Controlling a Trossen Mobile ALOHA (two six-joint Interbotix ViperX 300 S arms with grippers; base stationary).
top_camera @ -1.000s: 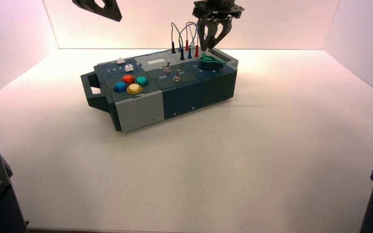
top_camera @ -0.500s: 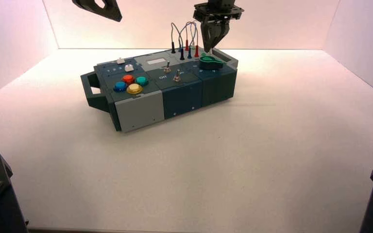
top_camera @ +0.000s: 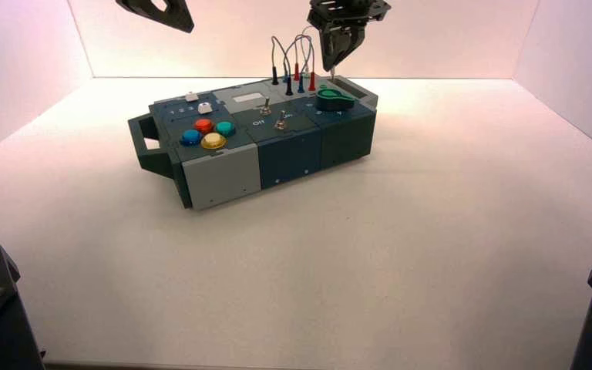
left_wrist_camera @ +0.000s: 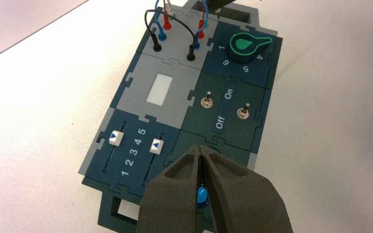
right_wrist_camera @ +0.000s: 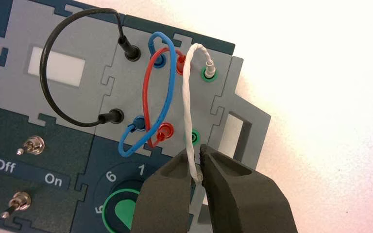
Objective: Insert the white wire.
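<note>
My right gripper (right_wrist_camera: pixel 197 170) is clamped on the free end of the white wire (right_wrist_camera: pixel 187 116), raised above the far corner of the box (top_camera: pixel 223 173). The plug end sits pinched between my fingertips (right_wrist_camera: pixel 218 167). Just beyond my tips is an empty green socket (right_wrist_camera: pixel 194 137); farther off, the wire's other plug (right_wrist_camera: pixel 209 64) is seated in a second green socket (right_wrist_camera: pixel 209 74). Step in hand, I judge: wire grasped and lifted, insertion not yet done. The next move calls for lining the pin up over the empty socket just ahead and pushing straight down; the red wire's plug (right_wrist_camera: pixel 165 130) sits just beside it, so little room for error.

Beside my gripper, the green knob (right_wrist_camera: pixel 121 211) with "6", "1", "5" around it. Farther to that side, two toggle switches (right_wrist_camera: pixel 33 144) labelled "Off" and "On". Beyond, blue wire (right_wrist_camera: pixel 167 92), black wire (right_wrist_camera: pixel 46 82).

My left gripper (left_wrist_camera: pixel 198 167) hangs over the near end of the box, fingers together, idle. Sliders (left_wrist_camera: pixel 116 138) ahead of it read "1 2 3 4 5".
</note>
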